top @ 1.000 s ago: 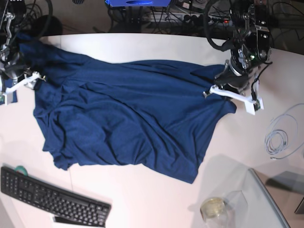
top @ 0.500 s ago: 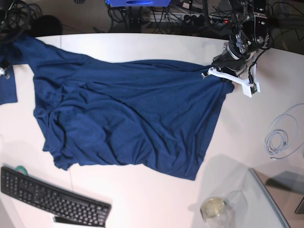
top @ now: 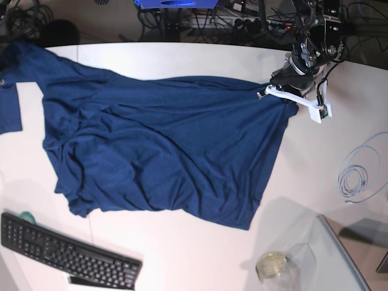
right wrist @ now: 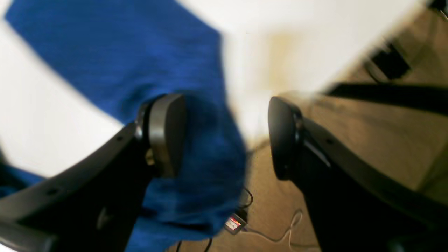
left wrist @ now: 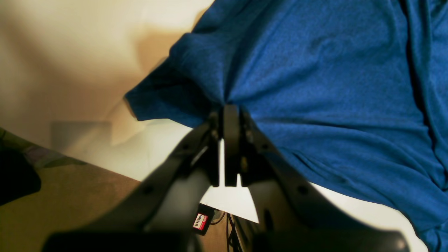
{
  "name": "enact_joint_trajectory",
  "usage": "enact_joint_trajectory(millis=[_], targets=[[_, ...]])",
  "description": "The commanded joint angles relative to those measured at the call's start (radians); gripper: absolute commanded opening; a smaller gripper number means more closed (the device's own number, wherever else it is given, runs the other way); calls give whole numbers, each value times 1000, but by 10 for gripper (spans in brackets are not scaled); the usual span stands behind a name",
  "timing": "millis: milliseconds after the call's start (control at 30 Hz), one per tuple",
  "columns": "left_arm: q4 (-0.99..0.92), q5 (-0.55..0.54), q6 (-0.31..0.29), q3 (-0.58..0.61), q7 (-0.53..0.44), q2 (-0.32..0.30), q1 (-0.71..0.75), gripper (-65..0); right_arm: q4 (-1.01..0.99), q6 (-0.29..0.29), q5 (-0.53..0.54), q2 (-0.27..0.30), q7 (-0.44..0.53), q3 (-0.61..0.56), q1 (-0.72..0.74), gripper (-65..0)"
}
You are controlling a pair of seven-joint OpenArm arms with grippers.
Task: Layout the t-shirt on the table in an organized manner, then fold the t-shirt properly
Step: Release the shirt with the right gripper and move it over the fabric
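Pinching the shirt [top: 163, 145] at its corner, the left gripper [left wrist: 227, 112] has the cloth stretching away across the table [top: 182, 57]; the right gripper [right wrist: 224, 136] is down at the table, spread around another corner of the shirt, gripping nothing yet.

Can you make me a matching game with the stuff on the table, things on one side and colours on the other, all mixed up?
Things:
1. t-shirt
2. keyboard
3. table
4. coiled cable

Colours:
A. white
B. dark navy blue
C. pale grey
D. black

Pairs: 1-B, 2-D, 3-A, 4-C
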Motion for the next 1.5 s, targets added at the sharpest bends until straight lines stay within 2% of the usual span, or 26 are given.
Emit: enact_joint_trajectory(millis=[0,100,333,400,467,567,733,833,867,900,933,1000,1033,1100,1233,1367,1467], targets=[[14,5,-2,-3,-14,-6,3,-650,-1,1,6,23,17,5,14,-296],[12,5,-4,-3,-14,-6,3,-650,-51,7,6,45,19,-6,20,-296],[12,5,-4,-3,-14,-6,3,-650,-56,12,13,41,17,0,31,-296],[12,5,-4,-3,-14,-6,5,-650,-35,40,14,41,13,3,29,-296],[11,5,-2,-3,-14,-6,5,-650,22,70,14,26,8,3,8,-296],[11,5,-2,-3,-14,-6,5,-650,77,73,8,-1,-13,3,6,-296],[11,5,-2,-3,-14,-6,5,-650,-45,73,6,5,-7,2,49,-296],[11,7,-2,-3,-14,-6,11,-650,-79,73,6,29,-7,-8,58,-303],[11,7,-2,-3,-14,-6,14,-650,-79,75,6,28,-9,-8,58,-314],[11,7,-2,-3,-14,-6,14,-650,-76,78,6,28,-13,-8,58,-356],[11,7,-2,-3,-14,-6,15,-650,-74,79,11,28,-15,-8,55,-431],[11,7,-2,-3,-14,-6,17,-650,-51,81,14,25,-15,-8,50,-626],[11,7,-2,-3,-14,-6,17,-650,-25,81,14,15,-16,-8,46,-650],[11,7,-2,-3,-14,-6,14,-650,35,102,14,-15,-26,-8,27,-642],[11,7,-2,-3,-14,-6,9,-650,239,237,11,-95,-53,-6,-9,-650],[9,7,-1,-3,-14,-6,8,-650,467,242,8,-175,-159,-8,-15,-650],[9,7,-1,-3,-14,-6,8,-650,590,253,13,-218,-177,-20,-12,-650]])
